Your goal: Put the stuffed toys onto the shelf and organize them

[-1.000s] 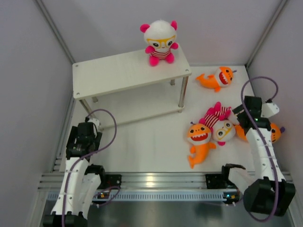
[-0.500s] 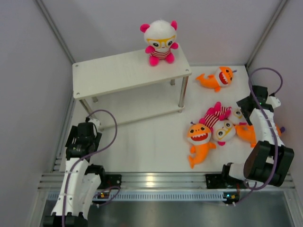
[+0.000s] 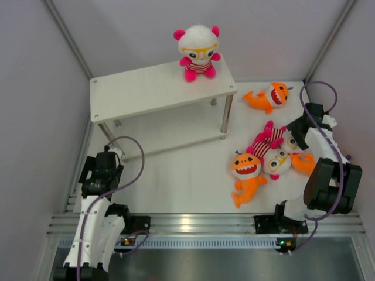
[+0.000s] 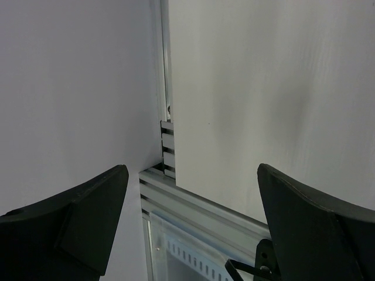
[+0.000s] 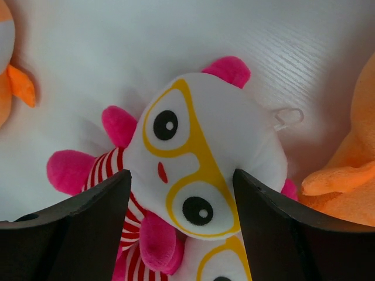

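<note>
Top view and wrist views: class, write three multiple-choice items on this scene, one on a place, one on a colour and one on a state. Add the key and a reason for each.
1. Where on the shelf is the upright bear?
A. Top board, right end in the top view
B. Lower board
C. Top board, left end

2. What colour are the glasses of the lying bear under the right gripper?
A. Blue
B. Green
C. Yellow

3. How is the left gripper?
A. Shut on a shark
B. Open, with nothing between its fingers
C. Shut on a bear

Key:
1 A: it stands on the top board near the right-hand corner.
2 C: the right wrist view shows yellow rims around both eyes.
3 B: its fingers stand wide apart, with only wall and frame rail behind them.
</note>
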### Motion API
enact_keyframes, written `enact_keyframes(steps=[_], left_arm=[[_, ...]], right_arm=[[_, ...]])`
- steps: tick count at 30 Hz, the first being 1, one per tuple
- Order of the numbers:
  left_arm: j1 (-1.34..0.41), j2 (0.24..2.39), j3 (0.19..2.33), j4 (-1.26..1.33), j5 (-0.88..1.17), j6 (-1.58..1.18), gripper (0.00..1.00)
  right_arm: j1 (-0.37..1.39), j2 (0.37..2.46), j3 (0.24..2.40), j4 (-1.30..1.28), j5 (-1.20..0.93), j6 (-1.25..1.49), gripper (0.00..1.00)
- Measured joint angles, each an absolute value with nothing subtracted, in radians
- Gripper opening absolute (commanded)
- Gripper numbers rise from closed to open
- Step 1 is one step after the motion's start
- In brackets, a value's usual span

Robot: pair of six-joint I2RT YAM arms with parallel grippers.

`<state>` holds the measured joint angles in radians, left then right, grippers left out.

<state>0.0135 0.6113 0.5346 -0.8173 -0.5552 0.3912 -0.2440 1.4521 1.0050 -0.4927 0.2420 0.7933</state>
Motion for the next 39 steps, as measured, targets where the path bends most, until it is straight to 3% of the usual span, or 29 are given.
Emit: enact_keyframes(steps=[4, 7, 8, 11, 14, 27, 33, 39], left_arm=[[0.014, 0.611, 0.529, -0.818, -0.574, 0.392, 0.98], [0.014, 0.611, 0.527, -0.818, -0.581, 0.392, 0.98], [0.014, 0.611, 0.527, -0.818, -0.585, 0.392, 0.98], [0.014, 0.611, 0.527, -0.818, -0.593, 0.393, 0.98], [0.014, 0.611, 0.527, -0.818, -0.595, 0.393, 0.98], [0.014, 0.611, 0.496, -0.819, -0.596, 0.392, 0.98], [0.014, 0.611, 0.495, -0.821, -0.597, 0.391, 0.98], [0.014, 0.610, 0.493, -0.820, -0.610, 0.390, 0.98]], right_arm=[[-0.244, 1.470, 0.989, -0.477, 0.245, 0.789, 0.54], [-0.244, 1.507, 0.989, -0.463, 0.244, 0.783, 0.31], [-0.244, 1.516, 0.988, -0.458, 0.243, 0.783, 0.17], [-0.244, 1.516, 0.973, -0.435, 0.236, 0.779, 0.04], [-0.244, 1.481, 0.943, -0.400, 0.234, 0.765, 0.00], [-0.230, 1.120, 0.922, -0.179, 0.403, 0.444, 0.00], [-0.060, 1.053, 0.998, 0.015, 0.541, 0.130, 0.00], [0.145, 1.057, 1.211, 0.144, 0.575, -0.184, 0.00]])
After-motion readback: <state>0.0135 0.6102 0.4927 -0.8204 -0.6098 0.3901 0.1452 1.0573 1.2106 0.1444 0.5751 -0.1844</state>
